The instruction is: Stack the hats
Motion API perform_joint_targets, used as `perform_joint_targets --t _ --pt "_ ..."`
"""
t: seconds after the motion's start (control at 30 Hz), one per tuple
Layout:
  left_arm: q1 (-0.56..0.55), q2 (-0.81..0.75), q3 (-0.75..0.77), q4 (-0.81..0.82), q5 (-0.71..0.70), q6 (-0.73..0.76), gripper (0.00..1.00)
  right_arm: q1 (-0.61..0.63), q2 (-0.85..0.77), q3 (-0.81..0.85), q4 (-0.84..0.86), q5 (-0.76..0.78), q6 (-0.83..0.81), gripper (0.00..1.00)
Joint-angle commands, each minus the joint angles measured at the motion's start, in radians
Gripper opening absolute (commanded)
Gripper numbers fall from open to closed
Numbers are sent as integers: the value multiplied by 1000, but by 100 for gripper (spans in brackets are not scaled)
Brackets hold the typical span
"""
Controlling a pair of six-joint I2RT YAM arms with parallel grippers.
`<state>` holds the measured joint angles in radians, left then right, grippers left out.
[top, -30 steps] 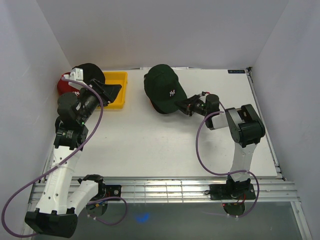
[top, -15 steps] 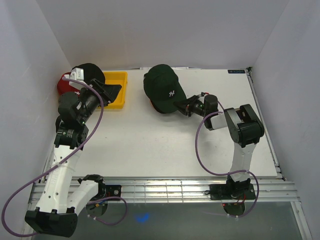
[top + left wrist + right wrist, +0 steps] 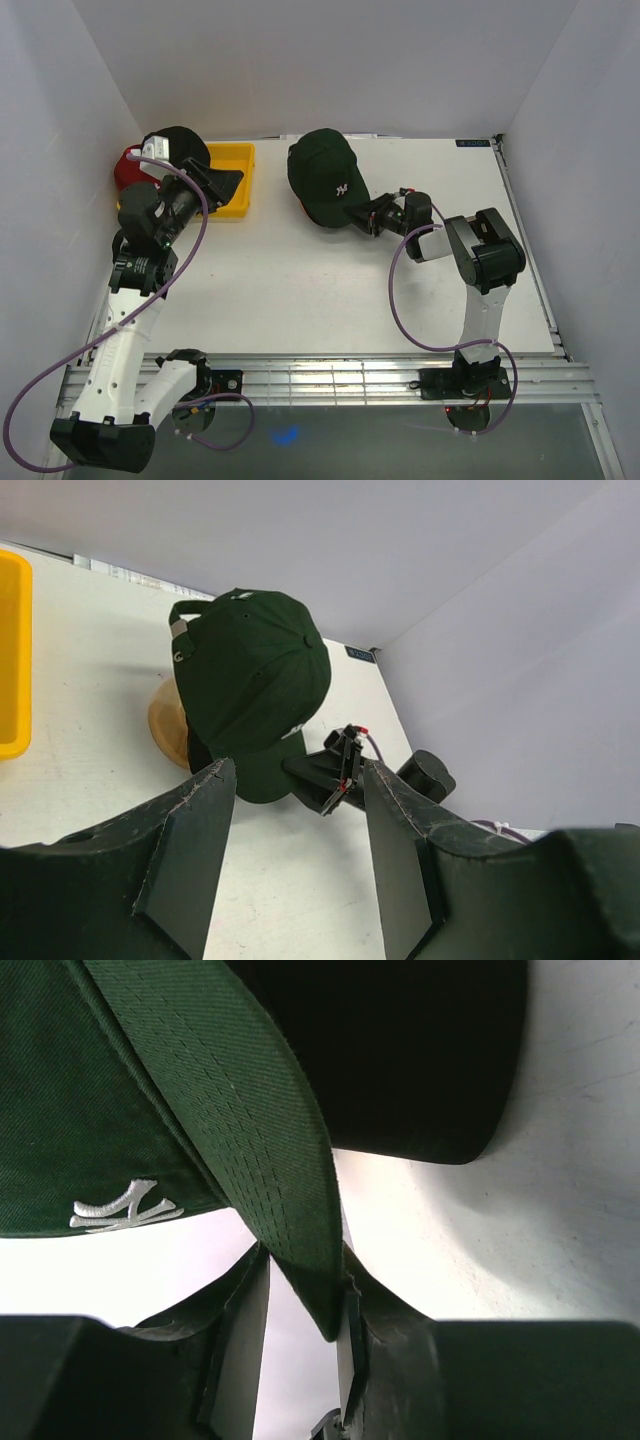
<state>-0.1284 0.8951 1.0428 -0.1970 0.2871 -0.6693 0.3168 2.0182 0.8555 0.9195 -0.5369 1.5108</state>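
From above, the dark green cap point(image 3: 325, 175) sits at the far middle of the table point(image 3: 300, 300), brim toward the right gripper point(image 3: 362, 212). The left gripper point(image 3: 222, 182) hangs over the yellow tray point(image 3: 245, 150), near a black cap point(image 3: 180, 143) and a red cap point(image 3: 128, 170). Left wrist: its jaws stand wide, nothing between them, and the dark green cap rests on another cap. Right wrist: narrow jaws pinch that cap's brim.

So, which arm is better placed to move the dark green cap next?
Right: the right gripper has the dark green cap's brim between its fingers. The left gripper is open, by the yellow tray.
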Motion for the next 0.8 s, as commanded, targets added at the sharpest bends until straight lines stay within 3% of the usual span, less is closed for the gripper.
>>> perform_joint_targets --t 0.0,0.17,0.77 --pt "-4 -4 39 -9 -12 13 64 18 94 -76 -346 38 -41 31" --pt "-5 -4 48 -15 -17 13 64 21 106 -75 -357 41 -47 31" --pt "-5 -5 66 -32 -29 19 64 25 102 -36 -439 54 -84 54"
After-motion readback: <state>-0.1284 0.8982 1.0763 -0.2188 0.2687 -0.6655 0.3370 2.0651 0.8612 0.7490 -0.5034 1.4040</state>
